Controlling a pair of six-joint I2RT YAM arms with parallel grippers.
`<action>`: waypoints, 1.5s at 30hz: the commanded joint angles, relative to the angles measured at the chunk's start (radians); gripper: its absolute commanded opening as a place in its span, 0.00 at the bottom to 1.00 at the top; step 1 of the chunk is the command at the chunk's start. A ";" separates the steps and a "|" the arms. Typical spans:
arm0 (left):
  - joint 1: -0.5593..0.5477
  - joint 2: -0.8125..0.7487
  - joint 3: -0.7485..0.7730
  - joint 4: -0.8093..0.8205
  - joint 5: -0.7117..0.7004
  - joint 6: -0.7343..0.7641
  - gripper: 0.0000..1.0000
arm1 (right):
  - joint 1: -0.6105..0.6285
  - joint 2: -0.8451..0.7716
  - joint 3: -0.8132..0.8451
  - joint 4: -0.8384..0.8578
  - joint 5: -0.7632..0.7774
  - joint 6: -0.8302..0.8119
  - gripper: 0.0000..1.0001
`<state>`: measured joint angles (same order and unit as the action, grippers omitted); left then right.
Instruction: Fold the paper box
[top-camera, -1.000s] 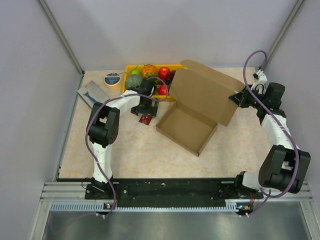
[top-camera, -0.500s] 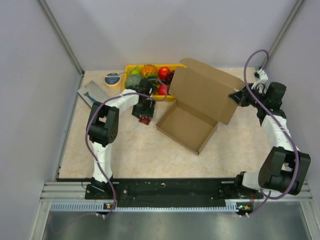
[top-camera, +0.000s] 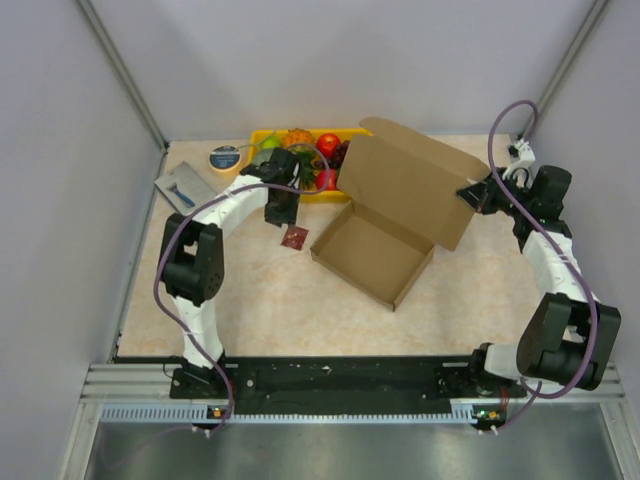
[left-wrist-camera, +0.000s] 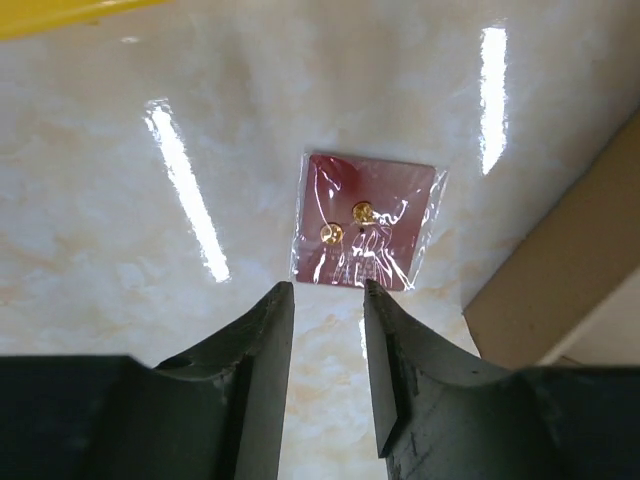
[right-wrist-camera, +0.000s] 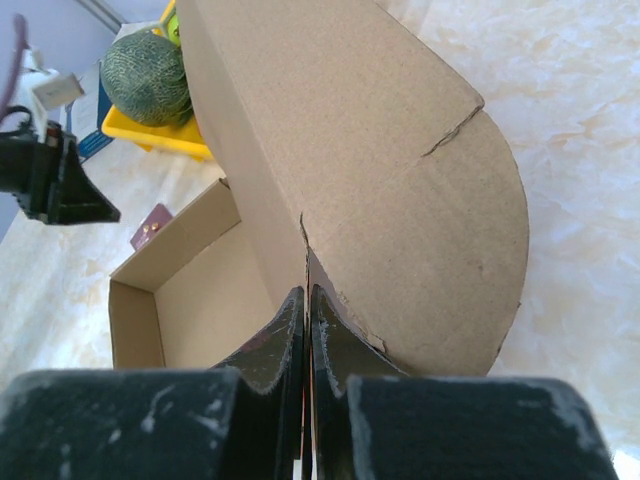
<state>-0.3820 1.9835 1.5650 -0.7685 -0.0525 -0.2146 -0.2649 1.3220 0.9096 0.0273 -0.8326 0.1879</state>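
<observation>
- Pale worktop (top-camera: 250, 300) carries the paper box (top-camera: 375, 255), lid upright.
- Our right tool (right-wrist-camera: 307, 298) clamps the lid's edge; left tool (left-wrist-camera: 328, 295) hangs parted, empty.
- Next, we judge: lower left tool to red packet.

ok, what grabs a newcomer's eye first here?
The brown corrugated cardboard box at centre: tray open, lid flap upright, its right edge pinched by the right gripper. Behind it to the left sits a yellow plastic tray of fruit, and the left gripper hangs, jaws apart, over a small dark red plastic-wrapped packet.
</observation>
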 joint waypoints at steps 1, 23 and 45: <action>0.003 -0.101 -0.013 0.015 -0.026 -0.012 0.38 | -0.013 -0.033 0.003 0.062 -0.020 0.012 0.00; -0.001 0.192 0.127 -0.091 0.092 0.109 0.95 | -0.013 -0.050 0.011 0.063 -0.033 0.008 0.00; -0.008 0.017 0.024 -0.011 -0.152 0.023 0.30 | -0.013 -0.053 -0.005 0.091 -0.045 0.025 0.00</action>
<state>-0.3931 2.0796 1.5974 -0.8089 -0.1547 -0.1829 -0.2649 1.3060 0.9028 0.0631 -0.8551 0.2050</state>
